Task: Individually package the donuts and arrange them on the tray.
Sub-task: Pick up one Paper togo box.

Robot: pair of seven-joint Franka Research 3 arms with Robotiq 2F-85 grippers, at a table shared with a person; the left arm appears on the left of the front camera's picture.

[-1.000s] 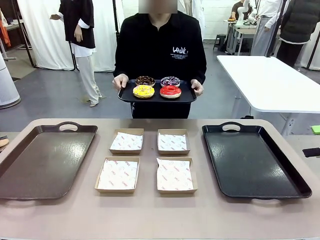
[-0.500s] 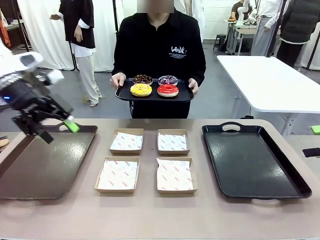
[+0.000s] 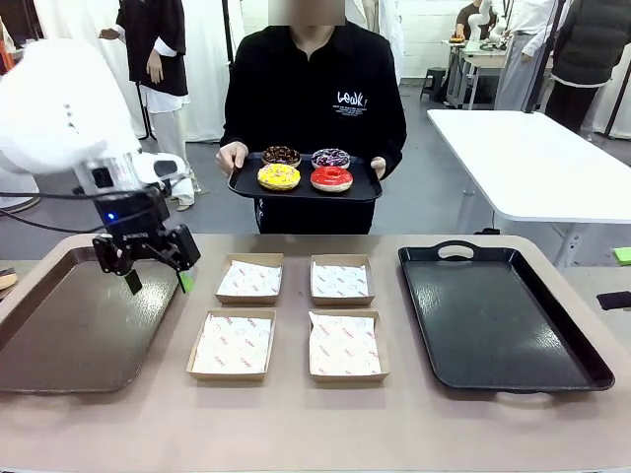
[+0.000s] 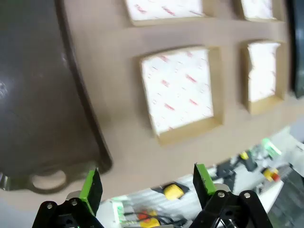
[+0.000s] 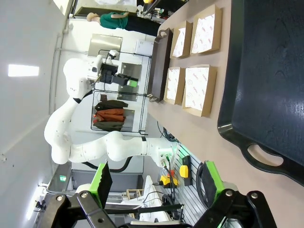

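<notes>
In the front view the four donuts sit on a small black serving tray that a person holds in both hands at the upper middle of the frame, beyond the far edge of the table. The dark chocolate donut and the purple sprinkled donut are at the back, the yellow donut and the red donut in front. On the table, four shallow paper-lined boxes lie in a two-by-two block at the centre, between a brown tray at the left and a black tray at the right. The left gripper hangs at the left of the frame over the brown tray's right edge, its fingers spread apart and empty. Its wrist view shows the left gripper released at the bottom, with one box in mid-frame and the brown tray on the left. In the right wrist view the right gripper is released and holds nothing, with the black tray at the upper right.
</notes>
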